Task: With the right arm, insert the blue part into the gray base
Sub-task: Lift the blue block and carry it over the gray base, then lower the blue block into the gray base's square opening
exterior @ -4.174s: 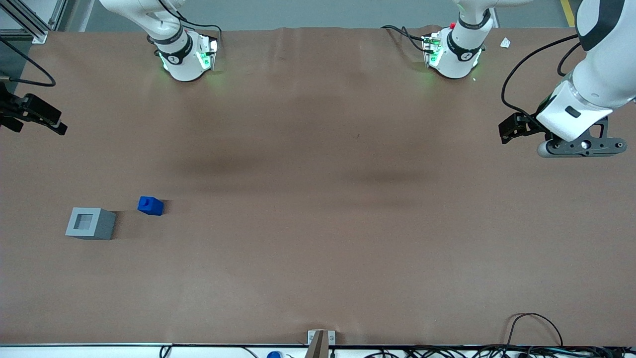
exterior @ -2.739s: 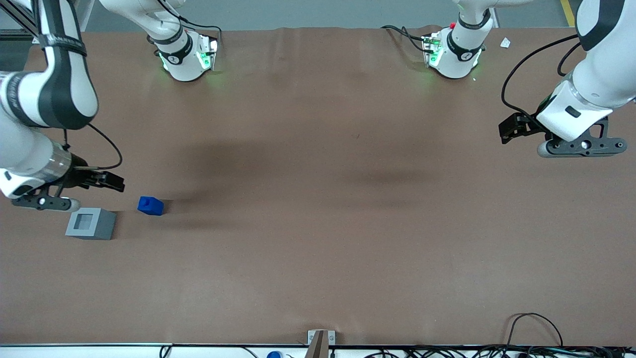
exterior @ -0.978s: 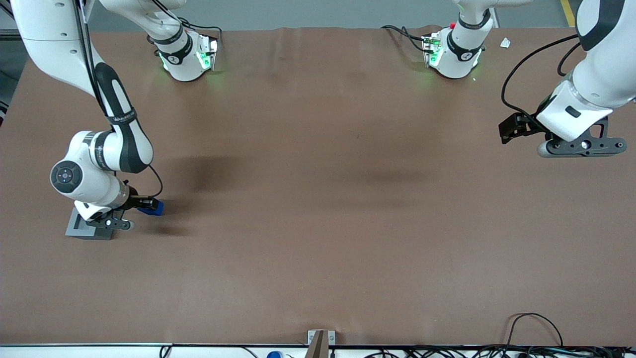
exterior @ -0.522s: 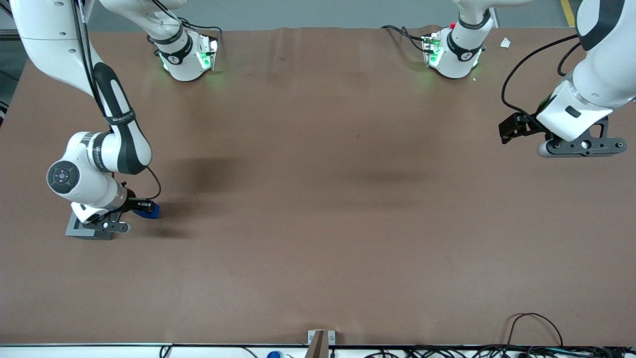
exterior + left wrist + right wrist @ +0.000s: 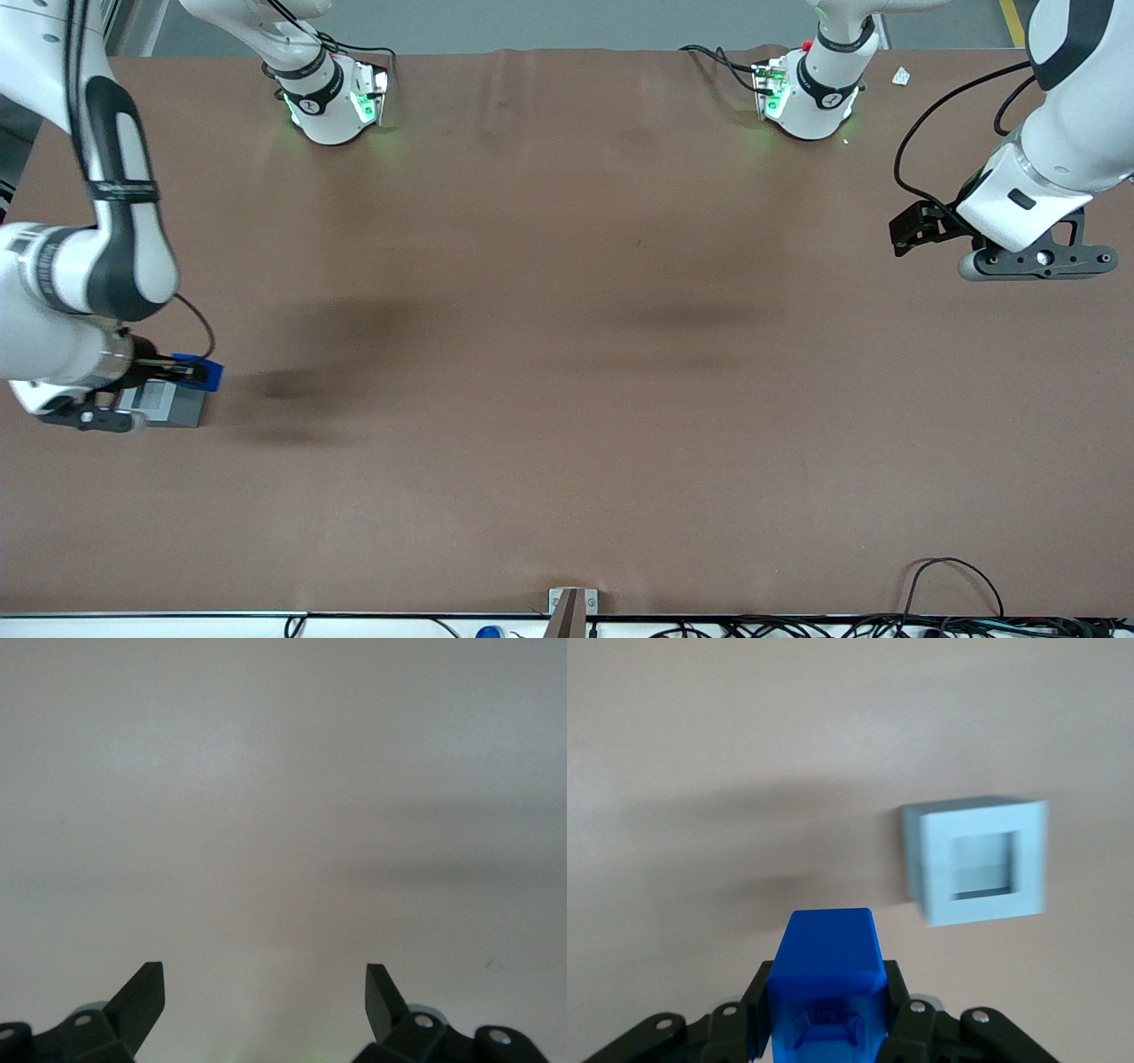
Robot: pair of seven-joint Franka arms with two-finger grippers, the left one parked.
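at the left edge of the front view, the right arm [image 5: 84,266] comes down from the upper left corner, its white links and black joint segments bending at mid height toward the lower left of the frame. just right of its wrist, the gripper [image 5: 188,373] sits low over the brown table [image 5: 567,399], its fingers clamped on the blue part [image 5: 202,371], which is held off the table surface. the blue part shows just above the upper right corner of the gray base [image 5: 173,406], overlapping that corner in this view. the gray base rests on the table, partly covered by the wrist and camera bracket, with its darker square recess partly showing. a soft shadow lies on the table just right of the base.

moving right across the front view, the middle of the table is plain brown cloth with faint dark patches. the two arm pedestals with green lights stand along the upper edge, and cables lie along the lower right edge.

the right wrist view shows the blue part [image 5: 828,979] gripped between the black fingers [image 5: 899,1010], one pressed to each side of it. the gray base [image 5: 974,859] lies on the table apart from the part, its square recess open and facing up, with nothing in it.
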